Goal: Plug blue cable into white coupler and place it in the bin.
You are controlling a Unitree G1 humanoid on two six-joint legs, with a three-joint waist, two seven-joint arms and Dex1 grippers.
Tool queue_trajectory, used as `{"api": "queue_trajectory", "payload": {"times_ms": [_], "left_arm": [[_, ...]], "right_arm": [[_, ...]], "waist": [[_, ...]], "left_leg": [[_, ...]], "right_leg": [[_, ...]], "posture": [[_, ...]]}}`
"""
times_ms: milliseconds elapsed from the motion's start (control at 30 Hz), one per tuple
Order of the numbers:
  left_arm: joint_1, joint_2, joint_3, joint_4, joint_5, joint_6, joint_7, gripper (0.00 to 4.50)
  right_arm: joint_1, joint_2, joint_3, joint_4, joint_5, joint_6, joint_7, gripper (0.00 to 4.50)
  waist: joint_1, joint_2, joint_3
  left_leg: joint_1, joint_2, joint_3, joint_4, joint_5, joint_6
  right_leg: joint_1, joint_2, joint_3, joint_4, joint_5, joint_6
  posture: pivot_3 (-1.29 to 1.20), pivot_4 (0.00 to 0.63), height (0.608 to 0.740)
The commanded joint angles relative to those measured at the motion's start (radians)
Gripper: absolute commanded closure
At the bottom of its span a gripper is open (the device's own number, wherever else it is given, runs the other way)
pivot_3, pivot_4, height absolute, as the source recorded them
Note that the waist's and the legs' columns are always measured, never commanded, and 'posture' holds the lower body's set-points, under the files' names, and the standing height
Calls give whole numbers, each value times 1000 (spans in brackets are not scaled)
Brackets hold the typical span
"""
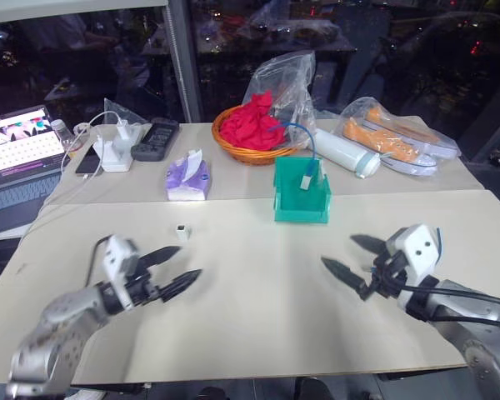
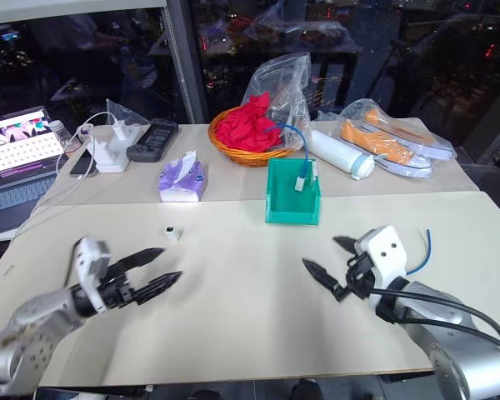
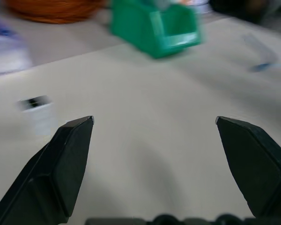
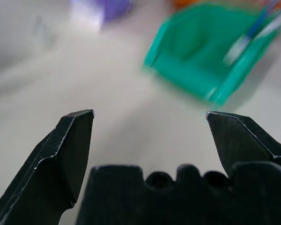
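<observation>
The tiny white coupler (image 1: 182, 232) stands on the beige table, left of centre. My left gripper (image 1: 188, 262) hovers open just in front of it, holding nothing. The teal bin (image 1: 301, 207) stands at mid-table, further back. My right gripper (image 1: 338, 250) is open and holds nothing; it floats in front of the bin, a little to its right. A thin stretch of the blue cable (image 2: 426, 246) peeks out behind my right wrist; the rest is hidden. From the left wrist the coupler (image 3: 35, 105) and the bin (image 3: 154, 28) look blurred. The bin (image 4: 201, 61) lies ahead in the right wrist view.
Another blue cable (image 1: 296, 127) arches from the orange basket (image 1: 233, 148) of red cloth into the bin. Behind are a tissue pack (image 1: 188, 179), white chargers (image 1: 117, 152), a remote (image 1: 154, 138), a white bottle (image 1: 346, 153) and bagged shoes (image 1: 396, 142). A laptop (image 1: 17, 150) sits far left.
</observation>
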Motion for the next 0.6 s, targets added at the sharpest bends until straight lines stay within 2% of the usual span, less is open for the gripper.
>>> {"api": "queue_trajectory", "payload": {"times_ms": [33, 167, 267, 400, 600], "left_arm": [[-106, 54, -62, -42, -41, 83, -62, 0], [-267, 52, -110, 15, -89, 166, -98, 0], [-305, 55, -140, 47, -55, 160, -126, 0], [-327, 67, -169, 63, -5, 140, -148, 0], [-316, 67, -163, 49, 27, 127, -159, 0]], "right_arm": [[31, -100, -88, 39, -19, -21, 100, 45], [12, -221, -109, 318, -100, -167, 266, 45], [-40, -243, -31, 483, -146, -260, 367, 45], [-146, -229, 46, 695, -206, -358, 451, 45], [-260, -176, 105, 871, -249, -444, 504, 45]], "waist": [[-6, 0, 0], [-18, 0, 1], [-31, 0, 1], [-36, -1, 2], [-32, -1, 3]], "left_leg": [[2, -1, 2, -1, -1, 1], [4, 0, 4, -3, -2, 4], [4, 0, 5, -3, -2, 3], [4, 2, 6, -3, -2, 3], [4, 2, 6, -3, -2, 3]], "right_leg": [[1, -1, 1, -1, 0, 0], [2, 0, 2, -2, 0, 0], [2, 0, 2, -2, 0, 1], [2, 1, 3, -4, 1, 1], [1, 1, 3, -5, 1, 1]], "posture": [[0, 150, 740], [0, 150, 740], [0, 150, 740], [0, 150, 740], [0, 150, 740]]}}
